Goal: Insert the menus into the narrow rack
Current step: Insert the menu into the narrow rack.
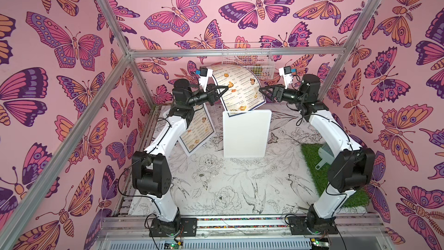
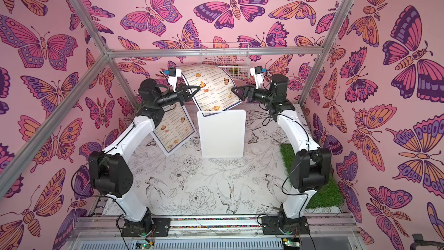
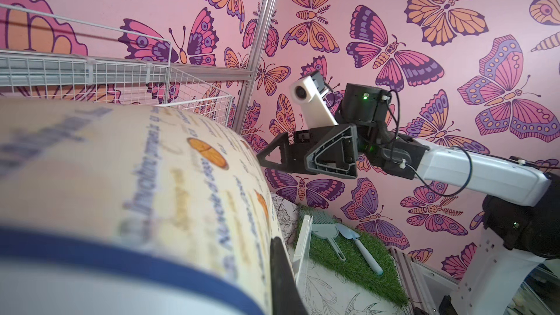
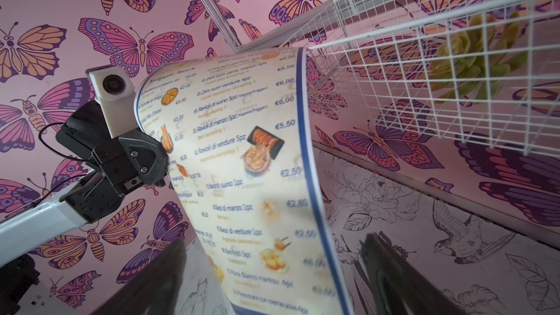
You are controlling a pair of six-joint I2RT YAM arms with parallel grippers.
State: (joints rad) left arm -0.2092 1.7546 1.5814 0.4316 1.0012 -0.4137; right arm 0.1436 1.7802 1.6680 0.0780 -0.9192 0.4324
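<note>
Step in hand, as I read it: feeding the first menu into the slot. Second one not started.

- table (image 1: 240, 183): below both claws.
- narrow rack (image 1: 246, 138): white, upright, below and between the two claws.
- held menu (image 1: 240, 82): spans the gap between the claws. Bowed hard, its top flops back toward the wire basket (image 1: 247, 61) behind them. Lower edge sits at the rack's mouth. Can't tell if it's actually in the slot.
- second menu (image 1: 199, 133): on the table under the left arm, below the left claw, just beside the rack.
- left claw (image 1: 227, 89): clamped shut on the held menu's near side edge, about mid-height.
- right claw (image 1: 260, 91): jaws spread wide, gripping nothing, tips just beside the menu's opposite edge.

Next move, my call: close the right claw on that free edge to take the bow out, square the lower edge to the slot, then lower both claws together. The sheet is floppy, so pushing down one-handed will likely buckle it at the mouth rather than slide it in.
</note>
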